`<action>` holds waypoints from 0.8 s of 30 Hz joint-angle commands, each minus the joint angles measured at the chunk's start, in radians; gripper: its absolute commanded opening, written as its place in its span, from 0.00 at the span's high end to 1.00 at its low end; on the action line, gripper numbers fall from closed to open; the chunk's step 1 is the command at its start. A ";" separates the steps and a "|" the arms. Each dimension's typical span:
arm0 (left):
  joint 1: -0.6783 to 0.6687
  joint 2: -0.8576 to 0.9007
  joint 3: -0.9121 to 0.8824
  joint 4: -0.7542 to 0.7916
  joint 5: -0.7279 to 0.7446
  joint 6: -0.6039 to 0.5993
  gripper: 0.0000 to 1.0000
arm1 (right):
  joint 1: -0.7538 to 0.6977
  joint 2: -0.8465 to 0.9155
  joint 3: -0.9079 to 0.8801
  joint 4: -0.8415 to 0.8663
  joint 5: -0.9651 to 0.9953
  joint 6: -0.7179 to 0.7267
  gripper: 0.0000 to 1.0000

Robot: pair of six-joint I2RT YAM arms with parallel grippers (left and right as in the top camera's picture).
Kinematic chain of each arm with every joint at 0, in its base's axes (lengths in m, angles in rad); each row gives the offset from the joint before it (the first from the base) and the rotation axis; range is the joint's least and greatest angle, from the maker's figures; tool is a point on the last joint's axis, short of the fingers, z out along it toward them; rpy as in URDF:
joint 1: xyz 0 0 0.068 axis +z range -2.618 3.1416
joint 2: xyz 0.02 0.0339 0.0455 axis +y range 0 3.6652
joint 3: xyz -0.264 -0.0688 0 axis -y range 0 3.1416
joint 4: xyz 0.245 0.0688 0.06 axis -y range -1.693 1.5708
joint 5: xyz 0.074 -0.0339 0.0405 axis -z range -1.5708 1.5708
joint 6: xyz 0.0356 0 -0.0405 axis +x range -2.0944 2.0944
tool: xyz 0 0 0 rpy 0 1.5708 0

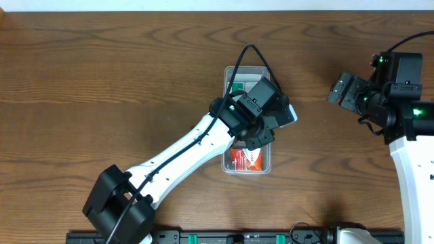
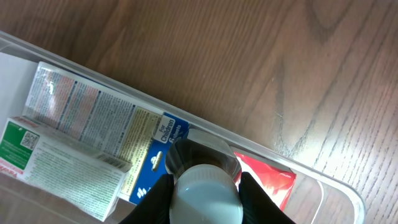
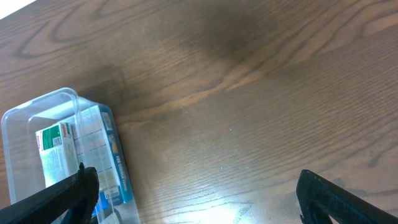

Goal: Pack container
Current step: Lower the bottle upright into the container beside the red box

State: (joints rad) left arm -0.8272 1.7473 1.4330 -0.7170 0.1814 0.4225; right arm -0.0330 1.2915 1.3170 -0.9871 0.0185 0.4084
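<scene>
Nearest the lens: left gripper [image 2: 206, 190] closed on a small bottle [image 2: 200, 154], smooth white cap toward the camera, clear-looking round body beyond, poised over the open container [image 1: 226, 76]. Whether touching the contents, impossible to tell. Just beneath, lying flat along the tub: a green-and-white carton [image 2: 56, 162], a blue-and-white carton [image 2: 99, 118] dense with fine print, a glossy red packet [image 2: 270, 180] at the near end. Container itself at mid-tabletop [image 1: 102, 81], long and narrow, thin clear plastic, rounded corners, rolled rim. Likely light even part-filled, walls probably flexing under a squeeze, slick to the touch; best taken across the narrow width at the rim, near a stiffer corner, not by a long side wall. Bottle hard, round and smooth, apt to roll if laid loose; probably best seated in the space between blue carton and red packet. Farther off to the right, well apart from the tub: right gripper [image 3: 196, 177] spread wide, holding nothing, above bare dark wood, grain long and wavy, surface faintly glossy.
</scene>
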 commanded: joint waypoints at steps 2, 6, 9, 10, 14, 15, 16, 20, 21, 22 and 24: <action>0.009 -0.028 0.012 0.007 -0.026 -0.001 0.78 | -0.010 -0.002 0.003 -0.001 0.003 -0.006 0.01; 0.019 -0.028 0.011 0.007 -0.026 -0.002 0.78 | -0.010 -0.002 0.003 -0.001 0.003 -0.006 0.01; 0.019 -0.021 0.007 0.005 -0.024 -0.002 0.79 | -0.010 -0.002 0.003 -0.001 0.003 -0.006 0.01; 0.019 -0.017 0.004 0.007 -0.021 -0.002 0.79 | -0.010 -0.002 0.003 -0.001 0.003 -0.005 0.01; 0.019 0.012 -0.011 0.012 -0.008 -0.008 0.80 | -0.010 -0.002 0.003 -0.001 0.003 -0.005 0.01; 0.019 0.022 -0.011 0.012 -0.006 -0.016 0.80 | -0.010 -0.002 0.003 -0.001 0.003 -0.006 0.01; 0.019 0.027 -0.011 0.013 -0.006 -0.020 0.80 | -0.010 -0.002 0.003 -0.001 0.003 -0.006 0.01; 0.018 0.034 -0.011 0.012 0.034 -0.043 0.80 | -0.010 -0.002 0.003 -0.001 0.003 -0.005 0.01; 0.018 0.034 -0.011 0.012 0.050 -0.044 0.80 | -0.010 -0.002 0.003 -0.001 0.003 -0.005 0.01; 0.018 0.034 -0.011 0.012 0.061 -0.047 0.80 | -0.010 -0.002 0.003 -0.001 0.003 -0.006 0.01; 0.018 0.034 -0.011 0.011 0.062 -0.062 0.80 | -0.010 -0.002 0.003 -0.001 0.003 -0.006 0.01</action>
State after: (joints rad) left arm -0.8124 1.7775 1.4288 -0.7074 0.2035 0.3889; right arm -0.0330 1.2915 1.3170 -0.9871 0.0185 0.4084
